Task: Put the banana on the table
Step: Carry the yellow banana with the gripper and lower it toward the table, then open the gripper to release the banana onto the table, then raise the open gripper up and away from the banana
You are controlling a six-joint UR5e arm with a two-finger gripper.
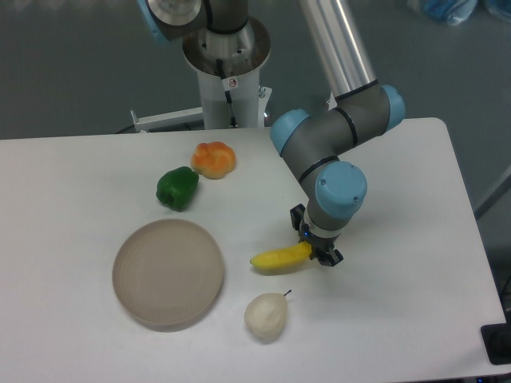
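The yellow banana (278, 259) lies level just right of the round beige plate (168, 273), at or barely above the white table (415, 303); I cannot tell whether it touches. My gripper (316, 249) points straight down over the banana's right end, with its fingers closed around that end. The arm's blue-capped wrist hides part of the fingers. The banana is off the plate, and its left tip points toward the plate's rim.
A whitish pear (266, 316) with a stem sits just below the banana. A green pepper (176, 187) and an orange pumpkin-like fruit (213, 159) lie at the back left. The arm's base stands at the table's far edge.
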